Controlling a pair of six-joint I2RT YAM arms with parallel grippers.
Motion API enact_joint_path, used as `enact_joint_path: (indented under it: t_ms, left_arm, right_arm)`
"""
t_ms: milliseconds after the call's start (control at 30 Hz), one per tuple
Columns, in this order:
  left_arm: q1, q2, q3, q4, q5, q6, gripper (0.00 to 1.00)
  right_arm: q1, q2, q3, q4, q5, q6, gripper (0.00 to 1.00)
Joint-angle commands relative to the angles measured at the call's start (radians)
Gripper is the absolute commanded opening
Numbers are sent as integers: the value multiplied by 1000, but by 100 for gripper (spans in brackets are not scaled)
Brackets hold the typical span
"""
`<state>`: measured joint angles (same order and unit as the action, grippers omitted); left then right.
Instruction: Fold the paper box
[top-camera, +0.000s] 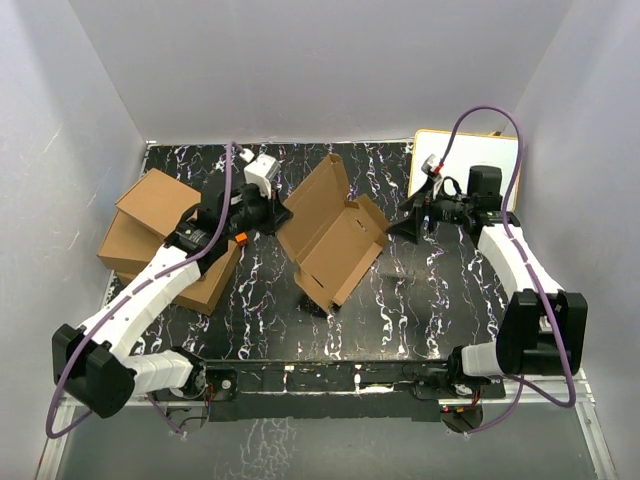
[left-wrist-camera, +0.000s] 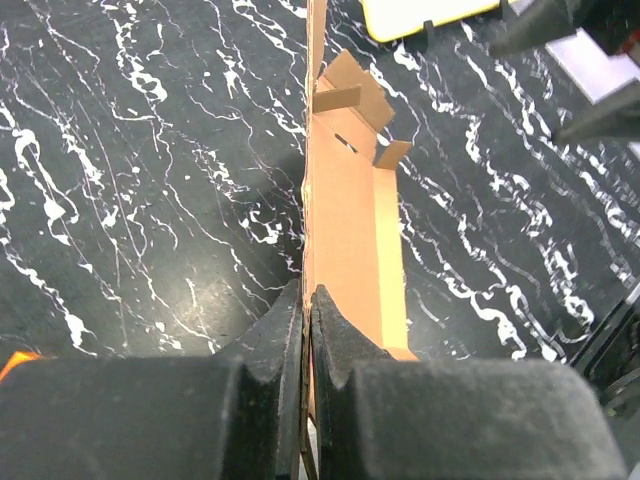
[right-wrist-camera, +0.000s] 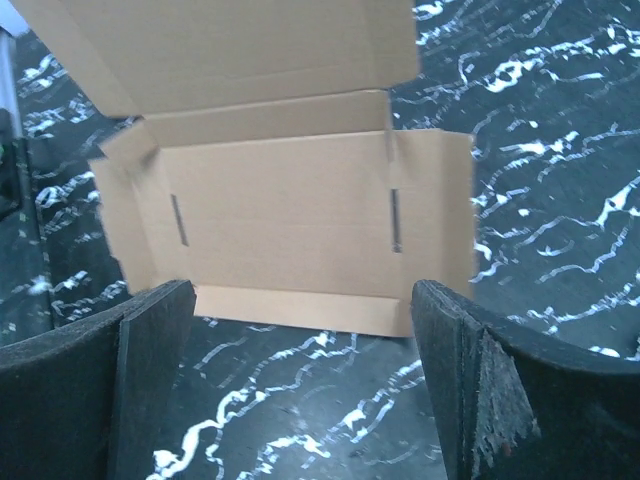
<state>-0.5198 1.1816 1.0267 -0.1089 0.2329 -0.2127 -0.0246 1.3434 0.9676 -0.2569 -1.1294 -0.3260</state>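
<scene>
Left wrist: paper box (left-wrist-camera: 345, 220) is clamped by left end effector (left-wrist-camera: 306, 305); right end effector (right-wrist-camera: 300, 295), at 2 o'clock, is spread apart.

Top external: high over the near edge of the table (top-camera: 430, 310), looking down.
Left wrist: close along the paper box (left-wrist-camera: 350, 250) edge.
Right wrist: facing its inside.
Shared: this box.

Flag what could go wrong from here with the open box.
1. Only the left gripper pinches the paper box, by one thin panel edge, so the box could pivot or slip out.
2. The right gripper is open and clear of it, so its raised lid and flaps may flop unsupported.
</scene>
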Motion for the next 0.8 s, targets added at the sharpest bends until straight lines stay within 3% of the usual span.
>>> enact_joint_path:
  t_ms: [0,233,367,533,767]
  left_arm:
    - [12,42,95,-83,134,241,0]
    - [15,63,190,-148,230,388,0]
    - [15,57,192,-159,246,443,0]
    - [17,65,198,-161,260,464,0]
    - [17,63,194,-146,286,476,0]
  right_arm:
    - [-29,55,8,63,-36,-157,99]
    - [-31,73,-73,206,-81,-325,99]
    - [-30,71,-109,222,-136,-335,99]
    - [-31,38,-212,420,-144,-187,100]
    - [-28,95,-217,527,-21,-109,95]
